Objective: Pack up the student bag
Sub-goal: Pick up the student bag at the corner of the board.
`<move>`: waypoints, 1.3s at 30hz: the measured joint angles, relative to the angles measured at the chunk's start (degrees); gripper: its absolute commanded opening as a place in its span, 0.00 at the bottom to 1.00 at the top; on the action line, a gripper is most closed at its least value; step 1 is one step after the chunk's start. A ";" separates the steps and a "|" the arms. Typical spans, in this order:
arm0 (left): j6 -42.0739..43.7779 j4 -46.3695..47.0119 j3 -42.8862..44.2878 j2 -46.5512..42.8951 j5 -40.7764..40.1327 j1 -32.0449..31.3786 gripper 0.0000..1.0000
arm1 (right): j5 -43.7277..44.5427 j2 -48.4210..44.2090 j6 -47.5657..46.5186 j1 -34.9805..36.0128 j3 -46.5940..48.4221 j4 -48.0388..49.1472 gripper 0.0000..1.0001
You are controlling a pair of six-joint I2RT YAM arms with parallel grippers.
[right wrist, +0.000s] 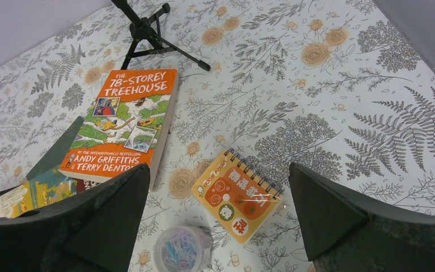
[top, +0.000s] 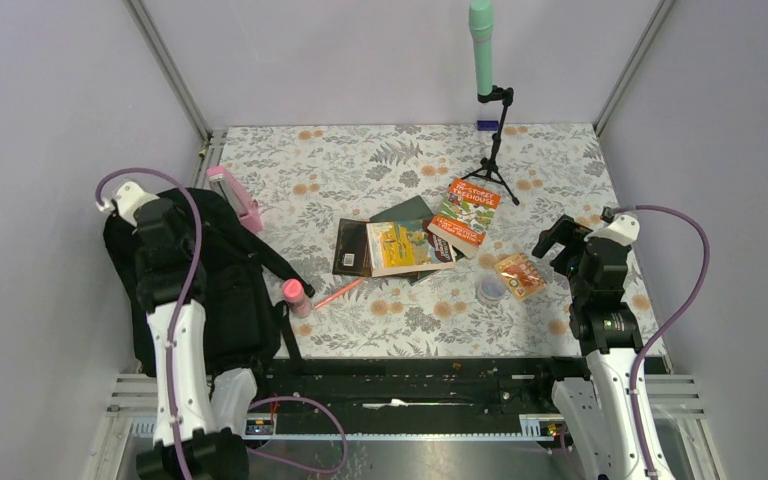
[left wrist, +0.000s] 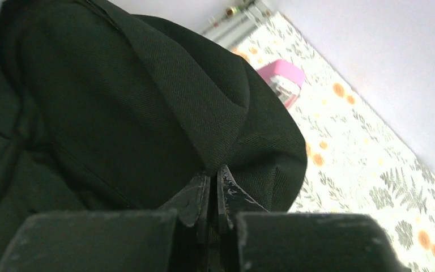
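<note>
The student bag (top: pixel 230 290), a big black fabric backpack, lies at the table's left edge with its straps trailing toward the centre. My left gripper (left wrist: pixel 215 173) sits over the bag's upper part and is shut, its tips pinching a fold of the black fabric (left wrist: pixel 204 113). My right gripper (top: pixel 550 238) hovers at the right side of the table. It is open and empty, and in the right wrist view the right gripper (right wrist: pixel 218 167) hangs above a small orange spiral notebook (right wrist: pixel 238 195).
An orange paperback (top: pixel 465 212) and a stack of books (top: pixel 395 247) lie mid-table. A tub of paper clips (top: pixel 491 290), a pink bottle (top: pixel 295 297), a pink pencil (top: pixel 340 293) and a pink stapler (top: pixel 235 197) lie around. A tripod (top: pixel 493 150) stands at the back.
</note>
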 measured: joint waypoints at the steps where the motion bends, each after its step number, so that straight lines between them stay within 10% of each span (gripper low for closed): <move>1: 0.46 -0.46 -0.02 -1.77 -1.68 -0.02 0.00 | 0.00 0.02 -0.07 0.00 0.00 -0.11 0.99; 10: 4.92 -6.08 2.23 -17.00 -10.69 -0.07 0.00 | -1.05 -0.04 -0.68 0.00 0.00 -0.17 0.99; 27: 19.89 -15.93 34.27 -9.70 -6.25 -14.71 0.00 | -4.52 -2.21 -0.85 -0.04 1.99 -1.25 0.99; 39: 34.80 -21.57 51.91 10.03 -11.06 -44.11 0.00 | -6.45 -2.56 -0.85 -0.04 2.82 -3.63 0.99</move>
